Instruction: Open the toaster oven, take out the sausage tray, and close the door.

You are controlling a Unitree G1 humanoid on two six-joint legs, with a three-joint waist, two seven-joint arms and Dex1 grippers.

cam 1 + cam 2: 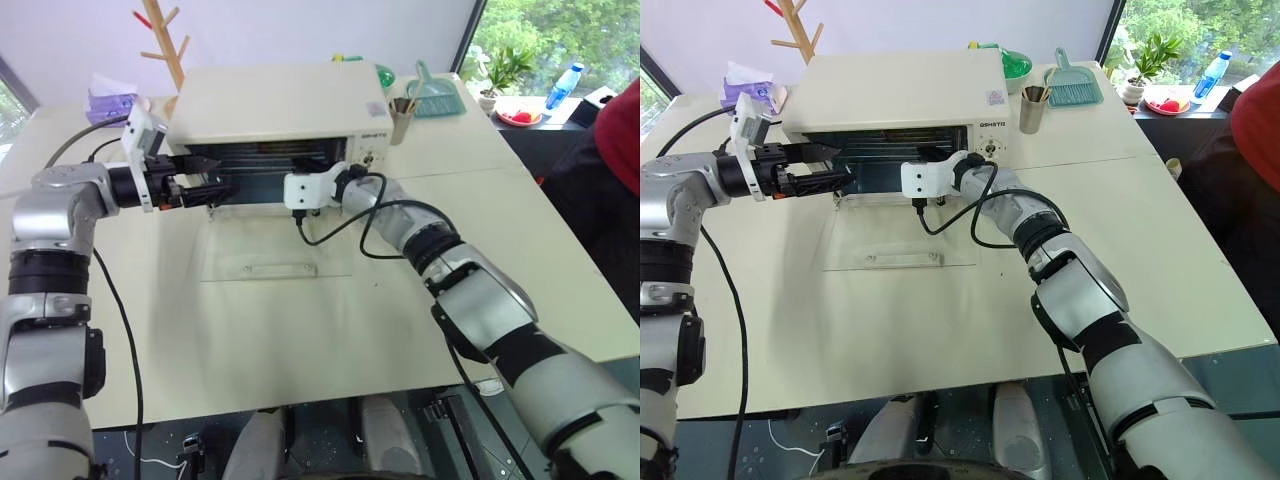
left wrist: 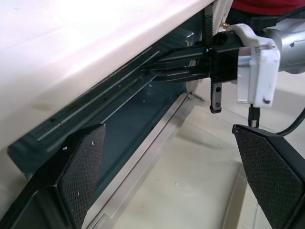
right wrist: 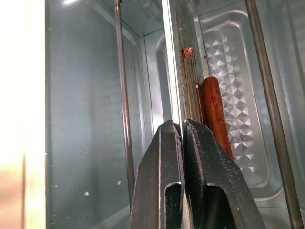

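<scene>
The right pincer (image 3: pixel 182 138) is closed on the front rim of the sausage tray (image 3: pixel 238 90), its two fingers pressed together over the thin metal edge, and it reaches into the mouth of the toaster oven (image 1: pixel 280 105). The tray is inside the oven, on the wire rack, with the sausage (image 3: pixel 215 114) lying just beside the gripped rim. The left pincer (image 2: pixel 171 176) stands wide open and holds nothing; it waits at the left side of the oven opening, near the right one but apart from it. The door (image 1: pixel 275 245) is already down, lying flat on the tabletop (image 1: pixel 520 260) in front of the oven. I think the danger now is the narrow hold: only a small part of the rim is pinched, so the tray may tilt or slip when it comes out, and the sausage could roll off. The tray may also catch on the rack wires if it is pulled a little crooked, and the open door below could be hit. I count one oven, one door, one tray, one sausage, two pincers. At the right edge a person in red (image 1: pixel 622 130) stands near the tabletop
</scene>
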